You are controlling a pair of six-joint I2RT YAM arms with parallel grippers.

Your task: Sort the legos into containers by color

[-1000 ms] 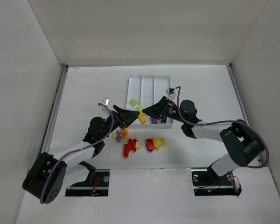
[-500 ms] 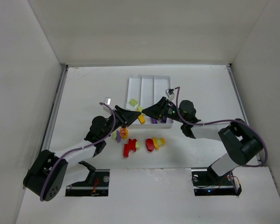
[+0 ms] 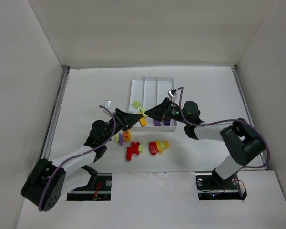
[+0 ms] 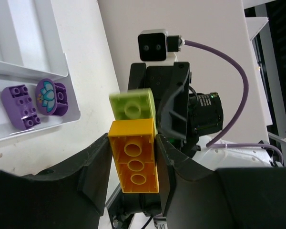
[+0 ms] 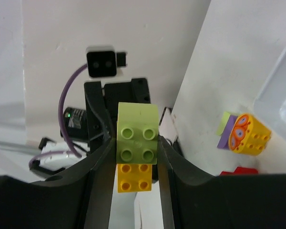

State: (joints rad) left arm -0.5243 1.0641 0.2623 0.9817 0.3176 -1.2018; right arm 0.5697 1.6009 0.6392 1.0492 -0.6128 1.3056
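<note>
White table point(image 3: 86, 95); left jaws tight on orange brick point(image 4: 133, 155), right jaws on green brick point(image 5: 137, 133).

The white table point(image 3: 86, 90) carries a white compartment tray point(image 3: 151, 88) toward its far middle. Nearer, loose pieces lie bunched on the bare top: a red brick point(image 3: 131, 151) against a light green brick point(image 3: 140, 148), a red rounded brick point(image 3: 153, 147) beside a yellow brick point(image 3: 162, 144) (these two touch), and a purple-and-green brick point(image 3: 119, 139) by an orange patterned brick point(image 3: 127, 137).
</note>
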